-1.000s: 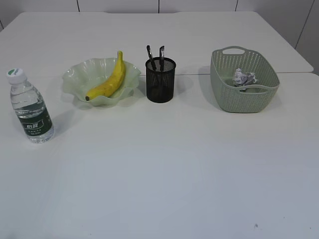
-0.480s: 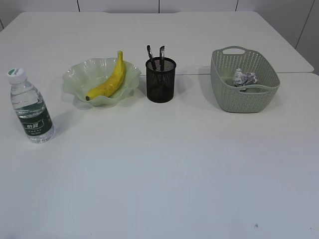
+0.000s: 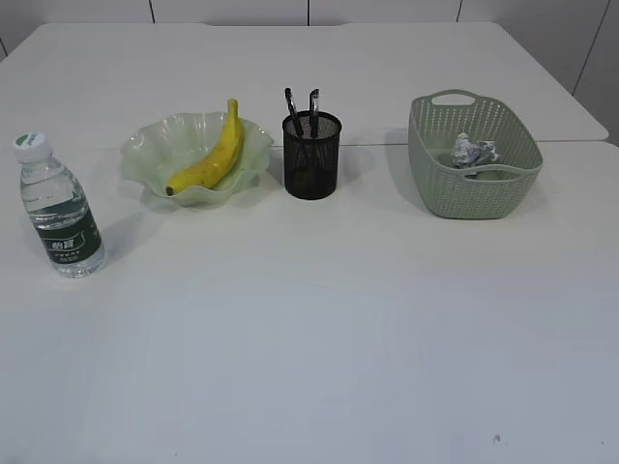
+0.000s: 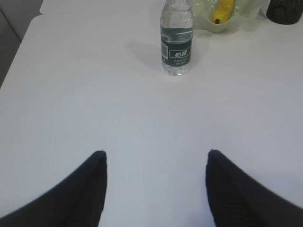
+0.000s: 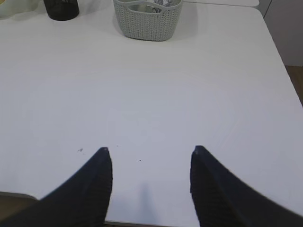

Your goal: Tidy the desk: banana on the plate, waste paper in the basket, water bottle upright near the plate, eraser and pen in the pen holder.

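On the white table (image 3: 309,329) a yellow banana (image 3: 210,159) lies in the pale green scalloped plate (image 3: 155,145), its dark tip pointing toward 7 o'clock and its stem toward 12. Just to the plate's 3 o'clock stands the black mesh pen holder (image 3: 311,159), with two dark pen ends (image 3: 290,101) sticking out of its top; whether the eraser sits inside cannot be made out through the mesh. Farther along at 3 o'clock, well apart from the holder, the grey-green woven basket (image 3: 503,198) holds a crumpled ball of waste paper (image 3: 474,151). The water bottle (image 3: 60,208) stands upright with its white cap on and green label facing out, near the plate at about its 8 o'clock. In the left wrist view the left pincer (image 4: 156,163) hovers over bare table with its two dark fingers spread and nothing between them; the bottle stands ahead of it at 12 o'clock. In the right wrist view the right pincer (image 5: 150,158) is likewise spread and empty near the table's edge, the basket ahead at roughly 12 o'clock.
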`<state>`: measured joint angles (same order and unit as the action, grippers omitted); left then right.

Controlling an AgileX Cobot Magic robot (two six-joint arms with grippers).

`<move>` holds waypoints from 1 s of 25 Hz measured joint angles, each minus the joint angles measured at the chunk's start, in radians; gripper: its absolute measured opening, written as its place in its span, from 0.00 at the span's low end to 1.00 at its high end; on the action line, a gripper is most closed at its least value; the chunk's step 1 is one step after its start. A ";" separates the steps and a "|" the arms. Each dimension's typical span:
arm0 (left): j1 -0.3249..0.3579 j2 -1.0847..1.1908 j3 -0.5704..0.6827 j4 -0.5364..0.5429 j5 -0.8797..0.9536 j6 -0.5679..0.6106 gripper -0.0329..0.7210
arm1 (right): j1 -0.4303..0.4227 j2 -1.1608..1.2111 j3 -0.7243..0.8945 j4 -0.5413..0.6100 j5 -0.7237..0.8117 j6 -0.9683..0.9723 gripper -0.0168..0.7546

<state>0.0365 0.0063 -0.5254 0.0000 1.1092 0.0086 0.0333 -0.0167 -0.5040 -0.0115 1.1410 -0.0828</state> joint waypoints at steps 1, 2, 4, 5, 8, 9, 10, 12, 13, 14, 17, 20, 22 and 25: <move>0.000 0.000 0.000 0.005 0.000 -0.009 0.66 | 0.000 0.000 0.000 0.000 0.000 0.000 0.54; 0.000 0.000 0.000 0.007 0.000 -0.009 0.66 | 0.000 0.000 0.000 0.000 0.000 0.000 0.54; 0.000 0.000 0.000 0.011 0.000 -0.009 0.66 | 0.000 0.000 0.000 0.000 0.000 0.000 0.54; 0.000 0.000 0.000 0.011 0.000 -0.009 0.66 | 0.000 0.000 0.000 0.000 0.000 0.000 0.54; 0.000 0.000 0.000 0.011 0.000 -0.009 0.66 | 0.000 0.000 0.000 0.000 0.000 0.000 0.54; 0.000 0.000 0.000 0.011 0.000 -0.009 0.66 | 0.000 0.000 0.000 0.000 0.000 0.000 0.54; 0.000 0.000 0.000 0.013 0.000 -0.009 0.66 | 0.000 0.000 0.000 0.000 0.000 0.000 0.54; 0.000 0.000 0.000 0.013 0.000 -0.009 0.66 | 0.000 0.000 0.000 0.000 0.000 0.000 0.54; 0.000 0.000 0.000 0.013 0.000 -0.009 0.66 | 0.000 0.000 0.000 0.000 0.000 0.000 0.54; 0.000 0.000 0.000 0.013 0.000 -0.009 0.66 | 0.000 0.000 0.000 0.000 0.000 0.000 0.54; 0.000 0.000 0.000 0.013 0.000 -0.009 0.66 | 0.000 0.000 0.000 0.000 0.000 0.000 0.54; 0.000 0.000 0.000 0.013 0.000 -0.009 0.66 | 0.000 0.000 0.000 0.000 0.000 0.000 0.54; 0.000 0.000 0.000 0.013 0.000 -0.009 0.66 | 0.000 0.000 0.000 0.000 0.000 0.000 0.54; 0.000 0.000 0.000 0.013 0.000 -0.009 0.66 | 0.000 0.000 0.000 0.000 0.000 0.000 0.54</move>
<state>0.0365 0.0063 -0.5254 0.0130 1.1092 0.0000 0.0333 -0.0167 -0.5040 -0.0115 1.1410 -0.0828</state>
